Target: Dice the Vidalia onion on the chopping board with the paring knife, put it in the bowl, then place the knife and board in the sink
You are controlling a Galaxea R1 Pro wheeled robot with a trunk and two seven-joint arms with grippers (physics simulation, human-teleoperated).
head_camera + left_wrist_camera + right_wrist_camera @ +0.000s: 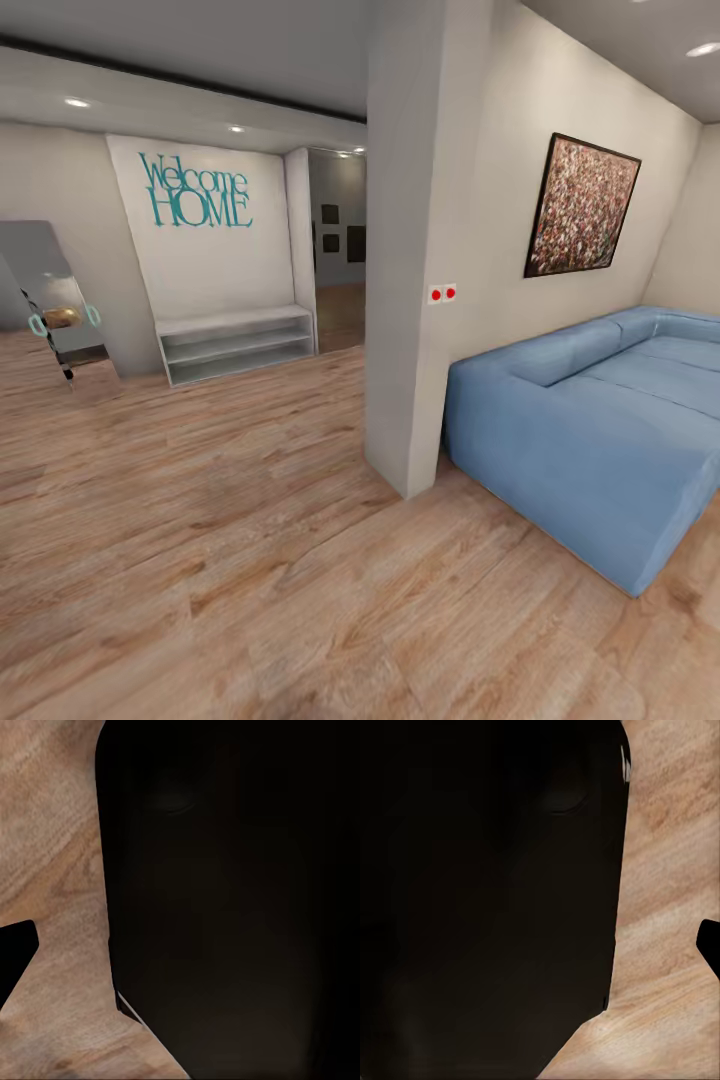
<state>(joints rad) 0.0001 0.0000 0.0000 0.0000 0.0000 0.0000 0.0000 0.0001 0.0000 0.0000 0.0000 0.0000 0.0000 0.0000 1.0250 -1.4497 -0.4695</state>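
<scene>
Wooden floor (250, 560) lay nearest, beside a blue sofa (590, 440); gripper states could not be told; the onion should handle firm and slippery.

Wood floor (250, 520), blue sofa (600, 440) — living room

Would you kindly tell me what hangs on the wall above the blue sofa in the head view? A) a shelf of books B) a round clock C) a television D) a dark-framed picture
D: a dark-framed picture with a speckled reddish image hangs on the pale wall above the blue sofa.
</scene>
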